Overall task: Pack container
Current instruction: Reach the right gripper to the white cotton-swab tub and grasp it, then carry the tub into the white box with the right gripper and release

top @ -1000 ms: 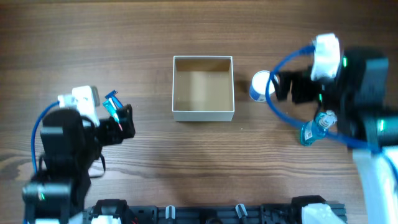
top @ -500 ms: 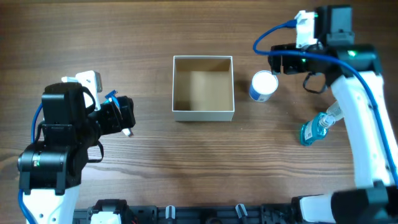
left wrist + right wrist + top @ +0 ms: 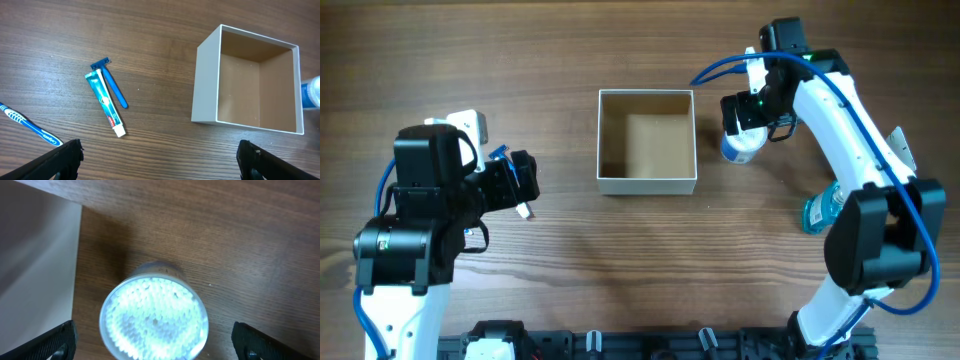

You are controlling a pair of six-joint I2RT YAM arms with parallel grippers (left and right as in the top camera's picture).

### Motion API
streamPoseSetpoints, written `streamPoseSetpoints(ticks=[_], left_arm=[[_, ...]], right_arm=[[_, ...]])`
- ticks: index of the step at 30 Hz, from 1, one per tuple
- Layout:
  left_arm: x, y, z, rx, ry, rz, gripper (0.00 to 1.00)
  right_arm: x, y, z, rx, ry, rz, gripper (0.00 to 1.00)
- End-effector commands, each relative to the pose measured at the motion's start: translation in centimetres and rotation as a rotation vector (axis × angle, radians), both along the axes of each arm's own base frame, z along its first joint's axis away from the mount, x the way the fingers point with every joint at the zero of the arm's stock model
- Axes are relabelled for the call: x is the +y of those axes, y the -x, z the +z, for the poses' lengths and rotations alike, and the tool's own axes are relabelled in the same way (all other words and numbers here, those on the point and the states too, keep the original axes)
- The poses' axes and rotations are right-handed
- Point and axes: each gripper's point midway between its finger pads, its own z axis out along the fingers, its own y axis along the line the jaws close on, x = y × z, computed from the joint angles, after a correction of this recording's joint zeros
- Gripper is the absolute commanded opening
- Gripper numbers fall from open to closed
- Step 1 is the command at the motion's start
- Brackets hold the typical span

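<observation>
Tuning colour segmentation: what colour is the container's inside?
Tan, like plain cardboard, within thin white walls. The container shows best in the left wrist view.

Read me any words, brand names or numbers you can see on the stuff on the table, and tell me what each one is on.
Only one word here can be read for certain.
Toothpaste tube: red print along it, too small to read.
Toothbrush: pale marking on the blue handle, reading "Colgate".
Blue bottle: too small to tell if it has a label.
Round jar: no text visible.
Container: plain walls, no text visible.
</observation>
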Motion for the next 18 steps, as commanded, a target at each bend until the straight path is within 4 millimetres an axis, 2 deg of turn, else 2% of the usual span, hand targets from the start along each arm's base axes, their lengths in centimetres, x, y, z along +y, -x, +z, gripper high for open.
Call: streamPoseSetpoints(ticks=[1,9,15,17,18], left_arm=[[-0.2,-0.3,0.7,-0.012,0.021,0.002,1.0],[-0.2,-0.3,0.7,-0.012,0.021,0.002,1.0],[-0.2,-0.3,0.7,-0.012,0.021,0.002,1.0],[-0.2,-0.3,0.7,-0.013,0.021,0.002,1.0],[-0.2,-0.3,0.7,-0.013,0.021,0.002,1.0]], right_arm=[[0.4,-0.1,-1.3,0.03,-0.013,0.015,1.0],[0.4,0.5,-4.2,0.107,-0.006,-0.003,1.0],[0.4,0.5,-4.5,0.112,-0.004,-0.003,1.0],[0.4,0.6,-4.5,0.116,-0.004,-0.004,0.95],[0.3,0.7,-4.5,0.12,-0.003,-0.003,0.9]])
